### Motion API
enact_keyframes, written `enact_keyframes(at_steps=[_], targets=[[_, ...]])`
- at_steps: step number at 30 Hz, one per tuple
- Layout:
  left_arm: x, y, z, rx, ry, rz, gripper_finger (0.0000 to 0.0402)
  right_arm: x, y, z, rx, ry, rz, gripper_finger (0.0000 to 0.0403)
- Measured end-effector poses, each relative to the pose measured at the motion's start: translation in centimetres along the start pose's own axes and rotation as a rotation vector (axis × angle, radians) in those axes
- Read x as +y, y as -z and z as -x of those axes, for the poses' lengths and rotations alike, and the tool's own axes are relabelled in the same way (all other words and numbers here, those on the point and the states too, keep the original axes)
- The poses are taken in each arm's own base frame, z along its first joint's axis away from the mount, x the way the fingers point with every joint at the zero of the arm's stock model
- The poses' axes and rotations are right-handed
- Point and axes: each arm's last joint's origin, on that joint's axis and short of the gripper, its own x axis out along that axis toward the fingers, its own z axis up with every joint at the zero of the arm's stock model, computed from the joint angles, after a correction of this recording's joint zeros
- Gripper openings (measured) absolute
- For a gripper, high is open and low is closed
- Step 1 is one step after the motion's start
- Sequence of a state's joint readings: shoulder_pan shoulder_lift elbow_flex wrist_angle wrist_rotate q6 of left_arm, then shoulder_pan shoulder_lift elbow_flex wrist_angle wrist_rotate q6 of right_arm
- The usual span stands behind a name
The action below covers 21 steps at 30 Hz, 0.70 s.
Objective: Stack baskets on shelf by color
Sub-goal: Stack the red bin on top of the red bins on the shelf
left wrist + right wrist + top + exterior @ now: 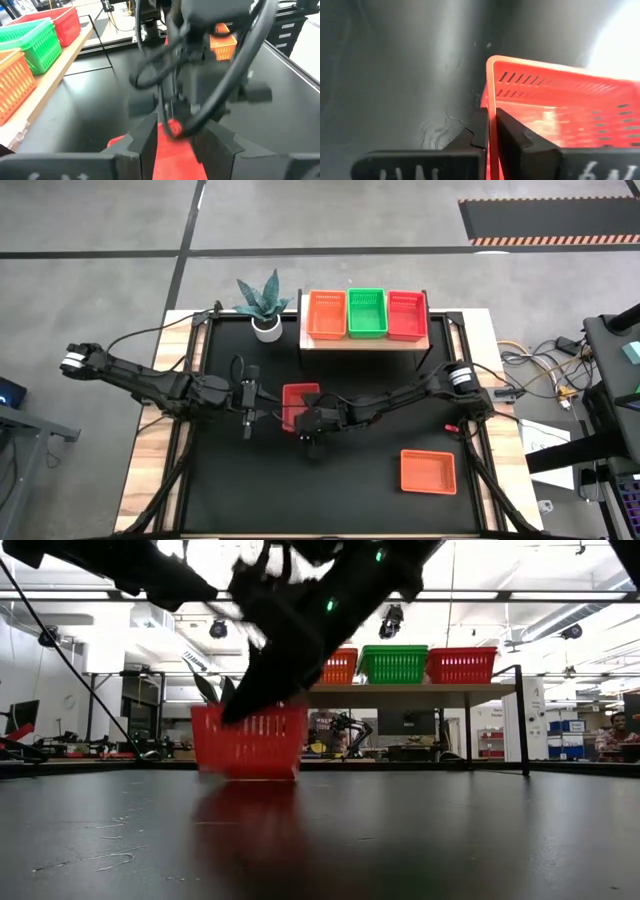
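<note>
Right now the right hand (491, 131) clamps the rim of the red plastic mesh basket (297, 404) mid-bench (380, 490); the left hand (249, 398), fingers apart, waits beside it, open mat around.

The black-topped table (240, 490) carries a pale-wood shelf (364, 343) standing on black legs at its far edge, towards the far right corner. On the shelf three baskets sit side by side, touching: an orange basket (326, 314) at the left end, a green basket (367, 313) in the middle and a red basket (407, 315) at the right end. A potted plant (263, 306) stands just beside the shelf's left end. Near the table's middle a second red basket (293, 395) seems to rest on the mat. Another orange basket (428, 471) lies flat towards the near right corner.
</note>
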State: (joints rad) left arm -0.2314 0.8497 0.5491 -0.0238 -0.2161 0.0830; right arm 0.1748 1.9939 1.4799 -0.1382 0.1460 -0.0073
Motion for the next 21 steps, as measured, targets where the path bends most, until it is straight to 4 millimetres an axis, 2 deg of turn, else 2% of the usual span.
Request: enact_keyframes(at_steps=[8,15,21], targets=[[0.0,0.0,0.0,-0.001,0.0,0.001,0.0112,0.3,-2.5,6.4,-0.012,-0.02,0.108,0.0013],[0.0,0.0,0.0,0.0,0.0,0.021,0.0112,0.0,-3.6,11.8,-0.024,-0.028,0.146,0.0012],[0.0,0.0,0.0,-0.001,0.0,0.024,0.0112,-0.8,-4.1,15.7,-0.053,-0.014,0.229,0.0012]])
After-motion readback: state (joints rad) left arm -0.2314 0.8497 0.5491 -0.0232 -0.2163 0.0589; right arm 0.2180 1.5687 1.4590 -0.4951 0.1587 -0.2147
